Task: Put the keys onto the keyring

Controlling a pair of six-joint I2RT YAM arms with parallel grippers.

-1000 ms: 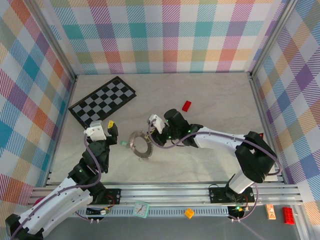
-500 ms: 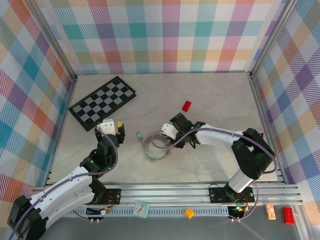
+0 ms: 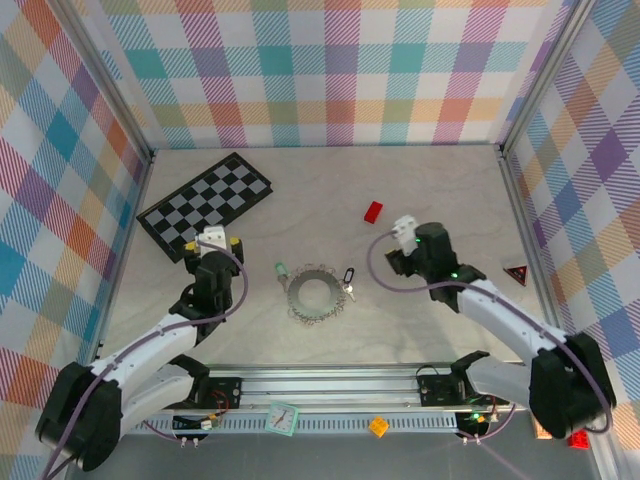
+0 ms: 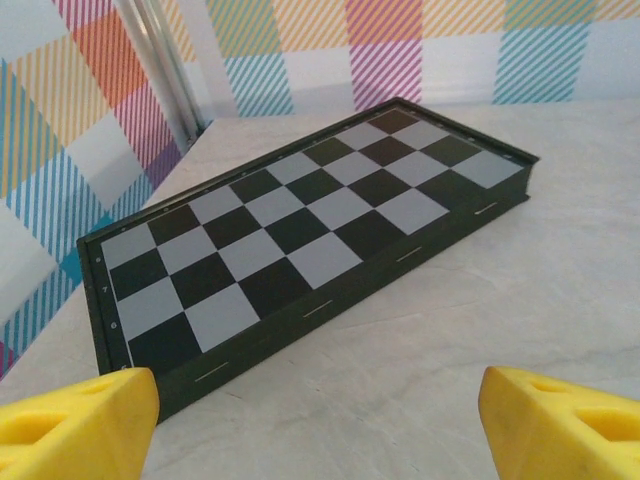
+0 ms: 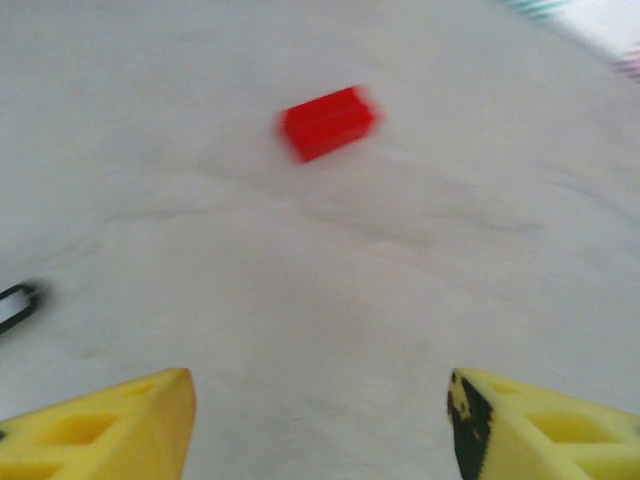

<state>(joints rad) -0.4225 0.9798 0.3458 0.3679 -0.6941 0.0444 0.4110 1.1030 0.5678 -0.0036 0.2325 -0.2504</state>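
Left gripper [image 4: 320,425]: fingers spread wide, nothing between them; sits left of the keyring [image 3: 315,295], facing the chequerboard [image 4: 300,240], probably to leave the ring free.
Right gripper [image 5: 320,420]: wide and empty, right of the keyring, facing the red block [image 5: 325,122].
Keyring: flat on the table [image 3: 450,190], between both arms.
Keys: black-headed key [image 3: 348,275] touches the ring's right edge; green-headed key [image 3: 281,269] lies just beside its upper-left edge; threaded or not, cannot tell.
Views: the top view places ring and keys; the wrist views make the finger gaps plain.
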